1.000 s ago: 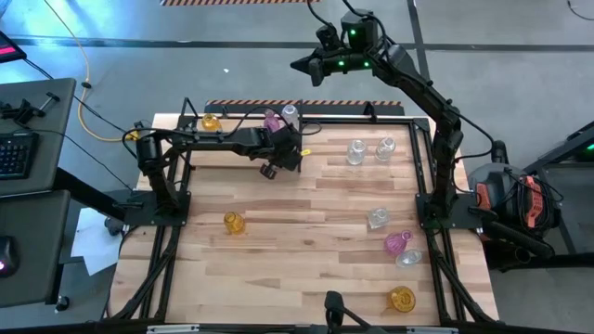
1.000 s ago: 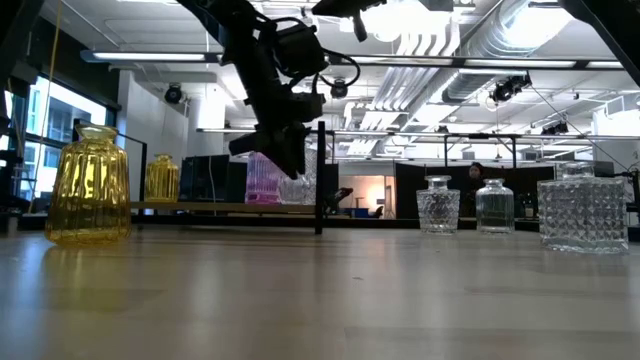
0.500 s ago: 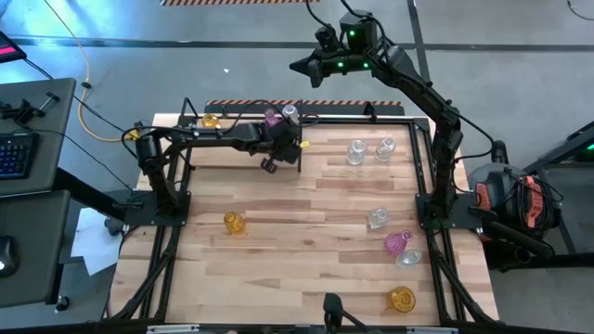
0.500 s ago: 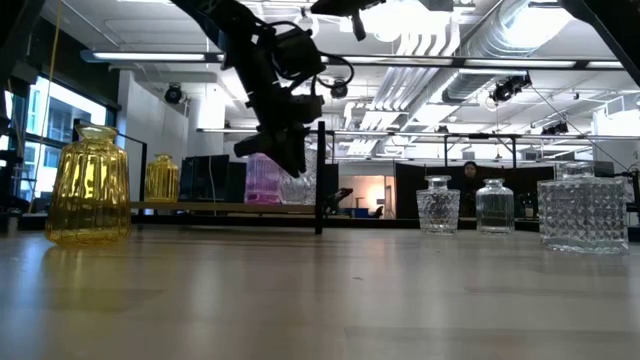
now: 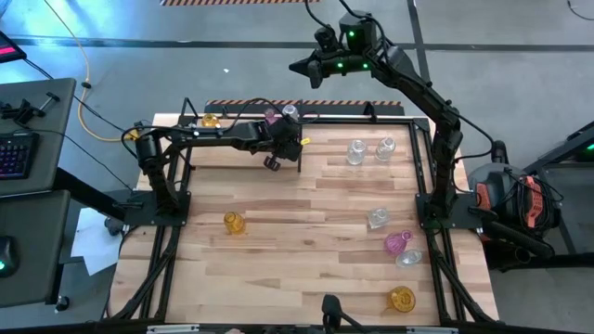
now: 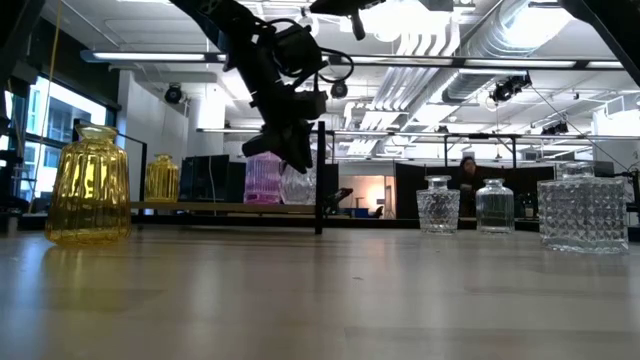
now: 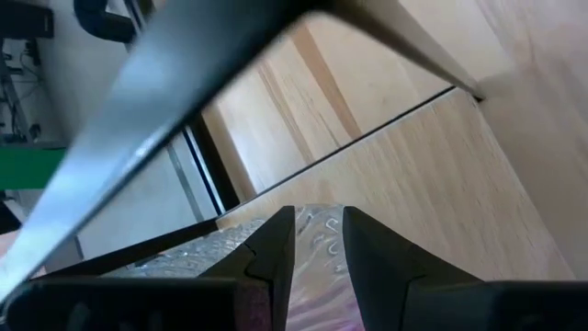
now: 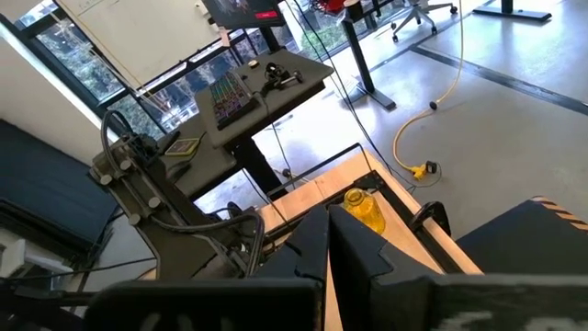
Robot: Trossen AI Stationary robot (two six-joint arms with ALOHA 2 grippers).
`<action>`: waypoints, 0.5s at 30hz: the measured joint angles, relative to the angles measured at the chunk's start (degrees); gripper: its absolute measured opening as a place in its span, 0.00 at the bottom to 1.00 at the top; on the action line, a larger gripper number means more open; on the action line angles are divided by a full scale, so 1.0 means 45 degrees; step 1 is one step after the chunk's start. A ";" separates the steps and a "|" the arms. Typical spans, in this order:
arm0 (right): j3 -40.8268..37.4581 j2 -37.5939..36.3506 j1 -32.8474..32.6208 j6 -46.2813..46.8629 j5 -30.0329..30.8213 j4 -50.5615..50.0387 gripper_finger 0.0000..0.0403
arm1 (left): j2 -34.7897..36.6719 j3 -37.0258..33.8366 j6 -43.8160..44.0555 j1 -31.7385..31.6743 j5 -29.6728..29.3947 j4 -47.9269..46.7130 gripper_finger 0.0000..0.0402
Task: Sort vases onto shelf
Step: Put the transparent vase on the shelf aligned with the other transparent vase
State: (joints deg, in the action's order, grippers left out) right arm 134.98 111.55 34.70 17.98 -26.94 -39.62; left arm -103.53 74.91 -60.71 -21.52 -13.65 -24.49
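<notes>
Left claw at the shelf

Our left claw (image 5: pixel 275 161), fingers slightly parted and empty, is at the clear vase (image 6: pixel 264 179) on the shelf (image 6: pixel 225 208); right claw (image 5: pixel 299 66) stays pressed together, raised.

in the left wrist view the pink vase (image 7: pixel 317 276) is cut off at the bottom edge, half hidden behind the left fingers (image 7: pixel 271 248). in the high view's upper middle, the arm (image 5: pixel 232 137) hides part of the shelf (image 5: pixel 215 113).

shelf (image 5: pixel 243 118): far edge, holds amber (image 5: pixel 211 122), pink (image 5: pixel 272 118), clear (image 5: pixel 290 112) vases
loose vases (image 5: pixel 233 222): seven upright on tabletop
</notes>
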 joint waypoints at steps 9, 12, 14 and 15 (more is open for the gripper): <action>0.0000 0.0000 -0.0058 0.0005 0.0000 0.0000 0.00 | 0.0000 -0.0005 -0.0223 -0.0048 0.0000 0.0209 0.22; 0.0000 0.0000 -0.0058 0.0010 0.0000 0.0000 0.00 | 0.0000 -0.0005 -0.0230 -0.0048 0.0002 0.0339 0.22; 0.0000 0.0000 -0.0058 0.0010 0.0000 0.0000 0.00 | 0.0000 -0.0005 -0.0233 -0.0048 0.0000 0.0456 0.22; 0.0000 0.0000 -0.0058 0.0010 0.0000 -0.0004 0.00 | 0.0000 -0.0005 -0.0228 -0.0048 0.0000 0.0474 0.22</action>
State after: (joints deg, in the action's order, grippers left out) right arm 134.98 111.55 34.44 18.02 -26.94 -39.64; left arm -103.53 74.89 -61.73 -21.74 -13.65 -22.36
